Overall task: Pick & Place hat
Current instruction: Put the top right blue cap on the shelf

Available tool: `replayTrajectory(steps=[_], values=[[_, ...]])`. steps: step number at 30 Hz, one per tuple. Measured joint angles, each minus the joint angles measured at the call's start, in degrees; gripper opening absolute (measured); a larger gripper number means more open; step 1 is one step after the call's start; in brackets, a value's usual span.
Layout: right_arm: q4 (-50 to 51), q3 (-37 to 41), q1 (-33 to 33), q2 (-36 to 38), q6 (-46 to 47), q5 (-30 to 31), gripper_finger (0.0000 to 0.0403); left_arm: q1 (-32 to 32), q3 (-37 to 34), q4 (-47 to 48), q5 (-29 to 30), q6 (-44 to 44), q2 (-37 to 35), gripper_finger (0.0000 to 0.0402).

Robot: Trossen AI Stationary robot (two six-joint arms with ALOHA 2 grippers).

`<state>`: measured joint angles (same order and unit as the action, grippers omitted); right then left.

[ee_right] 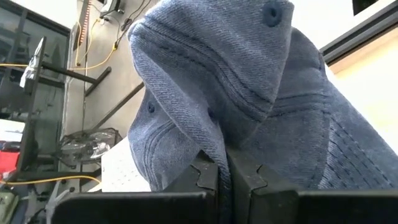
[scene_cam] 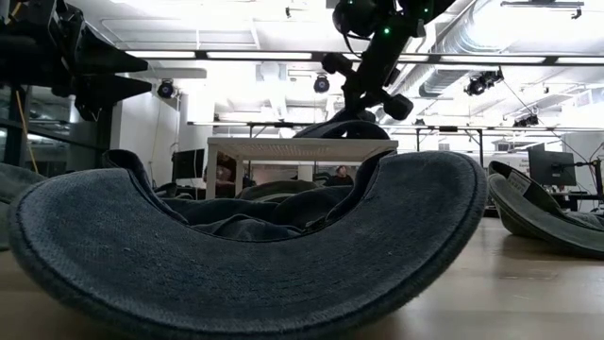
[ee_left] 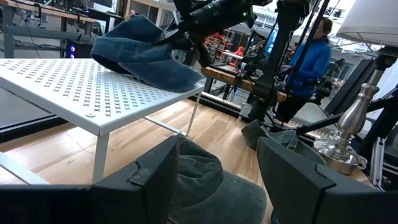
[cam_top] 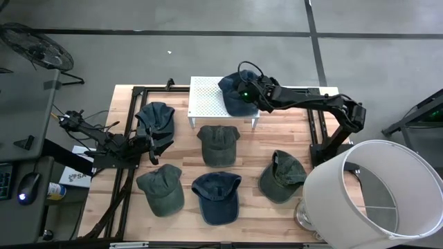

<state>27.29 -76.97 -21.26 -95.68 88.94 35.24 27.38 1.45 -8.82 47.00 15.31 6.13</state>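
The right gripper (ee_right: 224, 167) pinches a fold of the blue hat (cam_top: 237, 93) between its fingers over the white rack (cam_top: 208, 104); released off-centre, it could slide off; the left gripper (ee_left: 214, 165) waits, fingers wide.

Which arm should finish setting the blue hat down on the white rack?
Right. Its hand is shut on the blue hat, which is already over the white rack. The left hand is open, off by the table's left side near another hat.
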Motion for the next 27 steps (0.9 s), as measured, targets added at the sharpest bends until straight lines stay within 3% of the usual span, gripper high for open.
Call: replayTrajectory(steps=[27], values=[[0.27, 0.0, 1.07, -0.07, 2.88, 0.86, 0.0007, 0.0, 0.0, 0.0, 0.0, 0.0, 0.0, 0.0214]])
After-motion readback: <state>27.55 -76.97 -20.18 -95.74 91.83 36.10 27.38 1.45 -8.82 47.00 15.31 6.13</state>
